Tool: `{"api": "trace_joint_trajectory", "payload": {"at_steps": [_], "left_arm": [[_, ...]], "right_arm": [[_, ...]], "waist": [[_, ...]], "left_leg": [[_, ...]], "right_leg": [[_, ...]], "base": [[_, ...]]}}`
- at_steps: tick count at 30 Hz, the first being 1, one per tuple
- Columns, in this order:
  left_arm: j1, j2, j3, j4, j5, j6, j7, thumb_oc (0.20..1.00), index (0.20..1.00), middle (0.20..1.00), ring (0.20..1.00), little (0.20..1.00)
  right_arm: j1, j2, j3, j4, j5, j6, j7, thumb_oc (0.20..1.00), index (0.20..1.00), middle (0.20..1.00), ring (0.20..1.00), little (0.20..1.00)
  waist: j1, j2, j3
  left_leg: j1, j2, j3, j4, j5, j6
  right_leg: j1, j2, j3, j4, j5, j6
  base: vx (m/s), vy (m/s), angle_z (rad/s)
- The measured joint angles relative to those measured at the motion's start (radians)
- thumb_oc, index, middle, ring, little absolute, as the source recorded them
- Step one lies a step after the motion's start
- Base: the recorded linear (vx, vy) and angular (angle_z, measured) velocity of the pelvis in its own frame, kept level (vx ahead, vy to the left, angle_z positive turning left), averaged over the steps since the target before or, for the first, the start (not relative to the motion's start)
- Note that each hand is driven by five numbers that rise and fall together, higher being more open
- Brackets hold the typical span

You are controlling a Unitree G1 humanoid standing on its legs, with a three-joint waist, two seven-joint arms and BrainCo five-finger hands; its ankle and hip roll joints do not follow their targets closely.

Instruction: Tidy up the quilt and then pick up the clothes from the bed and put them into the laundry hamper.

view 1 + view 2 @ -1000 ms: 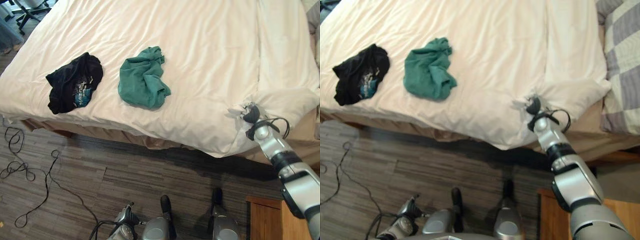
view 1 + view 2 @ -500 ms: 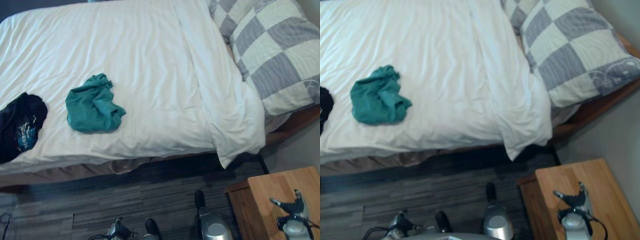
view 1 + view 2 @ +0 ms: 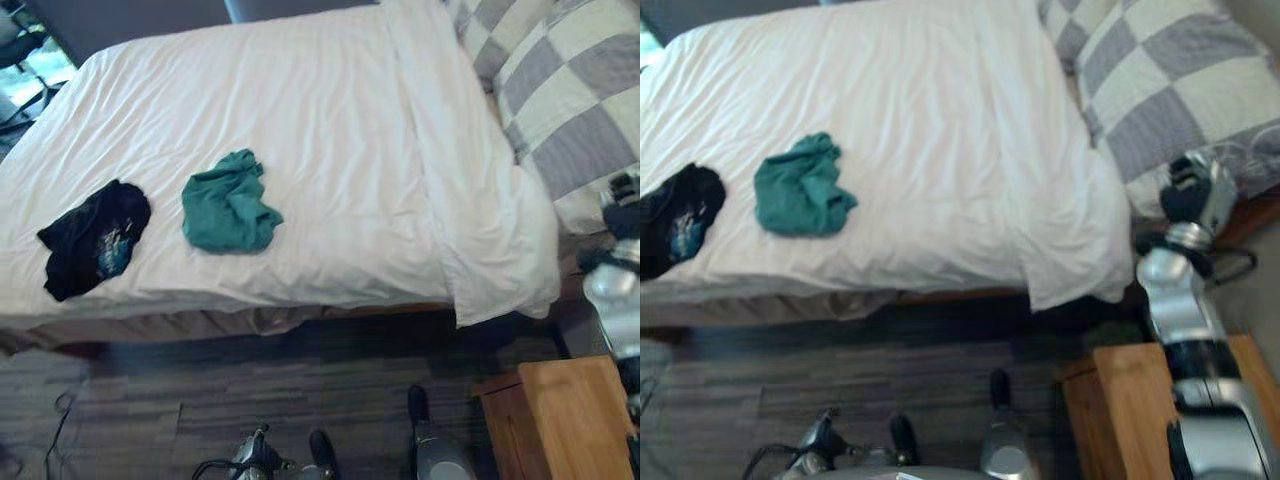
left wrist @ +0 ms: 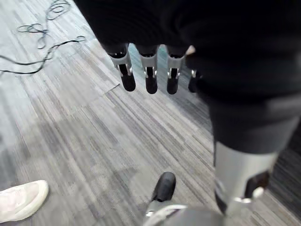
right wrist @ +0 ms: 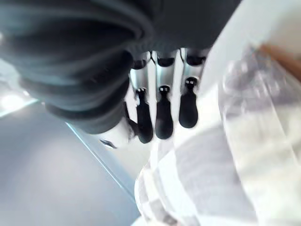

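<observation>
White quilt [image 3: 300, 150] carries green [image 3: 228, 203] and black clothes [image 3: 92, 238]; right hand [image 3: 1196, 190], fingers partly curled, beside checked pillow [image 3: 1180, 90].

You see grey striped plank flooring [image 3: 250, 385] in front of the bed [image 3: 200, 325], a wooden nightstand [image 3: 560, 420] beside it, and a checked pillow [image 3: 1170, 90] at its head.

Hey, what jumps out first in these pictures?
Two crumpled garments on the white quilt: a green one near the middle and a black one toward the bed's foot, apart. The right hand, fingers partly curled, hovers by the checked pillow at the bed's head.
</observation>
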Motion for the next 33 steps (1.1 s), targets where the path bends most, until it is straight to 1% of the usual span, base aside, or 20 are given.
{"api": "trace_joint_trajectory", "payload": {"at_steps": [3, 4, 5, 7, 10, 11, 14, 16, 20, 21, 23, 24, 25, 26, 27, 29, 30, 31, 32, 33], "left_arm": [[-0.021, 0.003, -0.030, -0.017, -0.035, 0.001, 0.001, 1.000, 1.000, 1.000, 1.000, 1.000], [-0.023, 0.005, -0.040, -0.021, -0.037, -0.002, 0.004, 1.000, 1.000, 1.000, 1.000, 1.000], [-0.038, 0.004, -0.042, -0.019, -0.039, -0.002, 0.007, 1.000, 1.000, 1.000, 1.000, 1.000], [-0.046, 0.005, -0.045, -0.019, -0.047, 0.000, 0.017, 1.000, 1.000, 1.000, 1.000, 1.000], [-0.064, 0.004, -0.034, -0.020, -0.073, 0.003, 0.018, 1.000, 1.000, 1.000, 1.000, 1.000], [-0.069, 0.000, -0.012, -0.019, -0.074, 0.010, 0.022, 1.000, 1.000, 1.000, 1.000, 1.000], [-0.073, 0.004, 0.026, -0.018, -0.073, 0.012, 0.024, 1.000, 1.000, 1.000, 1.000, 1.000], [-0.066, 0.007, 0.037, -0.012, -0.068, 0.023, 0.021, 1.000, 1.000, 1.000, 1.000, 1.000], [-0.069, 0.014, 0.054, 0.020, -0.055, 0.034, 0.005, 1.000, 1.000, 1.000, 1.000, 1.000], [-0.066, 0.017, 0.060, 0.029, -0.055, 0.036, -0.006, 1.000, 1.000, 1.000, 1.000, 1.000], [-0.064, 0.024, 0.052, 0.035, -0.054, 0.035, -0.009, 1.000, 1.000, 1.000, 1.000, 1.000], [-0.064, 0.030, 0.039, 0.044, -0.053, 0.035, -0.014, 1.000, 1.000, 1.000, 1.000, 1.000], [-0.053, 0.041, 0.031, 0.042, -0.052, 0.033, -0.021, 1.000, 1.000, 1.000, 1.000, 1.000], [-0.053, 0.050, 0.031, 0.043, -0.044, 0.032, -0.029, 1.000, 1.000, 1.000, 1.000, 1.000], [-0.051, 0.072, 0.018, 0.043, -0.027, 0.029, -0.062, 1.000, 1.000, 1.000, 1.000, 1.000], [-0.040, 0.081, 0.016, 0.043, -0.018, 0.024, -0.070, 1.000, 1.000, 1.000, 1.000, 1.000], [-0.042, 0.079, 0.015, 0.045, -0.016, 0.024, -0.075, 1.000, 1.000, 1.000, 1.000, 1.000], [-0.033, 0.079, 0.020, 0.046, -0.016, 0.025, -0.072, 1.000, 1.000, 1.000, 1.000, 1.000], [-0.028, 0.084, 0.044, 0.047, -0.017, 0.024, -0.066, 1.000, 1.000, 1.000, 1.000, 1.000], [-0.017, 0.091, 0.065, 0.044, -0.017, 0.022, -0.059, 1.000, 1.000, 1.000, 1.000, 1.000]], "right_arm": [[-0.117, 0.013, 0.017, 0.173, 0.083, 0.002, 0.023, 0.200, 0.200, 0.200, 0.200, 0.200], [-0.153, 0.017, 0.040, 0.234, 0.102, 0.000, 0.032, 0.200, 0.200, 0.200, 0.200, 0.200], [-0.180, 0.047, 0.038, 0.309, 0.160, 0.003, 0.057, 0.200, 0.200, 0.200, 0.200, 0.200], [-0.162, 0.112, 0.033, 0.368, 0.214, 0.006, 0.081, 0.200, 0.200, 0.200, 0.200, 0.200], [-0.094, 0.183, 0.031, 0.360, 0.253, 0.008, 0.117, 0.200, 0.200, 0.200, 0.200, 0.200], [0.021, 0.250, -0.014, 0.282, 0.276, -0.013, 0.150, 0.200, 0.200, 0.200, 0.200, 0.200], [0.266, 0.326, -0.016, 0.192, 0.283, -0.032, 0.229, 0.200, 0.200, 0.200, 0.200, 0.200], [0.440, 0.382, -0.001, 0.300, 0.301, -0.010, 0.289, 0.200, 0.200, 0.200, 0.200, 0.200], [0.546, 0.426, 0.020, 0.488, 0.262, 0.026, 0.349, 0.200, 0.200, 0.200, 0.200, 0.200], [0.562, 0.439, 0.037, 0.574, 0.225, 0.040, 0.369, 1.000, 1.000, 1.000, 1.000, 1.000], [0.559, 0.463, 0.038, 0.742, 0.180, 0.045, 0.399, 1.000, 1.000, 1.000, 1.000, 1.000], [0.558, 0.476, 0.052, 0.831, 0.143, 0.065, 0.425, 1.000, 1.000, 1.000, 1.000, 1.000], [0.581, 0.481, 0.084, 0.843, 0.107, 0.084, 0.443, 1.000, 1.000, 1.000, 1.000, 1.000], [0.588, 0.483, 0.097, 0.834, 0.085, 0.087, 0.455, 1.000, 1.000, 1.000, 1.000, 1.000], [0.598, 0.484, 0.126, 0.820, 0.046, 0.085, 0.472, 1.000, 1.000, 1.000, 1.000, 1.000], [0.598, 0.489, 0.146, 0.788, 0.024, 0.082, 0.478, 1.000, 1.000, 1.000, 1.000, 1.000], [0.590, 0.487, 0.175, 0.773, 0.023, 0.079, 0.480, 1.000, 1.000, 1.000, 1.000, 1.000], [0.576, 0.491, 0.184, 0.753, 0.023, 0.071, 0.481, 1.000, 1.000, 1.000, 1.000, 1.000], [0.576, 0.509, 0.203, 0.736, 0.010, 0.069, 0.481, 1.000, 1.000, 1.000, 1.000, 1.000], [0.550, 0.527, 0.206, 0.717, -0.012, 0.070, 0.479, 1.000, 1.000, 1.000, 1.000, 1.000]], "waist": [[0.027, 0.049, 0.061], [0.036, 0.053, 0.077], [0.036, 0.055, 0.128], [0.033, 0.048, 0.176], [0.025, 0.049, 0.227], [0.008, 0.045, 0.235], [0.003, 0.025, 0.246], [-0.028, 0.004, 0.254], [-0.056, -0.028, 0.245], [-0.056, -0.042, 0.236], [-0.052, -0.064, 0.199], [-0.045, -0.081, 0.158], [-0.043, -0.098, 0.121], [-0.043, -0.110, 0.109], [-0.044, -0.132, 0.092], [-0.028, -0.144, 0.066], [-0.024, -0.141, 0.064], [-0.015, -0.137, 0.062], [-0.004, -0.143, 0.058], [0.029, -0.140, 0.044]], "left_leg": [[-0.041, -0.007, -0.016, 0.002, 0.016, -0.002], [-0.051, -0.009, -0.015, 0.002, 0.020, 0.000], [-0.061, -0.019, -0.020, 0.002, 0.019, 0.000], [-0.076, -0.023, -0.021, 0.002, 0.020, 0.000], [-0.077, -0.022, -0.030, 0.002, 0.024, 0.003], [-0.071, -0.018, -0.034, 0.002, 0.036, 0.004], [-0.025, -0.012, -0.038, 0.002, 0.043, 0.004], [0.020, -0.018, -0.038, 0.002, 0.022, 0.005], [0.063, -0.031, -0.034, -0.001, -0.006, 0.009], [0.093, -0.030, -0.032, -0.004, -0.019, 0.005], [0.113, -0.031, -0.037, -0.005, -0.038, 0.005], [0.114, -0.032, -0.047, -0.005, -0.043, 0.006], [0.115, -0.033, -0.055, -0.005, -0.042, 0.009], [0.115, -0.034, -0.058, -0.005, -0.042, 0.013], [0.126, -0.035, -0.069, -0.005, -0.041, 0.021], [0.124, -0.051, -0.070, -0.005, -0.043, 0.035], [0.134, -0.037, -0.070, -0.005, -0.047, 0.034], [0.134, -0.029, -0.068, -0.005, -0.043, 0.039], [0.145, -0.020, -0.071, -0.005, -0.045, 0.034], [0.139, -0.022, -0.071, -0.002, -0.049, 0.027]], "right_leg": [[-0.032, -0.010, -0.009, 0.016, 0.001, 0.001], [-0.058, -0.014, -0.008, 0.046, 0.001, 0.001], [-0.095, -0.028, -0.009, 0.104, 0.000, 0.000], [-0.137, -0.034, -0.006, 0.160, -0.013, -0.018], [-0.136, -0.032, -0.011, 0.164, -0.018, -0.024], [-0.128, -0.027, -0.019, 0.166, -0.021, -0.023], [-0.070, -0.024, -0.029, 0.157, -0.041, -0.020], [-0.009, -0.026, -0.036, 0.124, -0.042, -0.018], [0.059, -0.033, -0.039, 0.070, -0.029, 0.000], [0.097, -0.033, -0.039, 0.052, -0.028, 0.004], [0.132, -0.039, -0.050, 0.029, -0.028, 0.004], [0.147, -0.041, -0.059, 0.025, -0.033, 0.009], [0.142, -0.042, -0.062, 0.033, -0.037, 0.014], [0.142, -0.042, -0.067, 0.043, -0.036, 0.014], [0.141, -0.046, -0.076, 0.081, -0.047, 0.028], [0.136, -0.056, -0.075, 0.114, -0.058, 0.040], [0.100, -0.053, -0.047, 0.192, -0.074, 0.061], [0.092, -0.050, -0.050, 0.213, -0.088, 0.063], [0.092, -0.042, -0.088, 0.245, -0.124, 0.030], [0.093, -0.030, -0.094, 0.264, -0.178, -0.005]], "base": [[-0.09, -0.043, 0.35], [-0.06, -0.021, 0.07], [-0.05, -0.020, 0.04], [-0.03, -0.009, 0.08], [0.00, 0.017, 0.02], [0.00, 0.038, 0.05], [0.02, 0.062, 0.05], [0.03, 0.063, 0.06], [0.04, 0.110, -0.03], [0.05, 0.136, 0.00], [0.00, 0.112, 0.09], [-0.06, 0.075, 0.21], [-0.05, 0.049, 0.21], [-0.02, 0.017, 0.23], [-0.09, 0.064, 0.19], [-0.11, 0.082, 0.11], [0.00, 0.000, 0.00], [0.05, -0.049, 0.06], [0.03, -0.020, 0.02], [-0.01, 0.020, 0.08]]}}
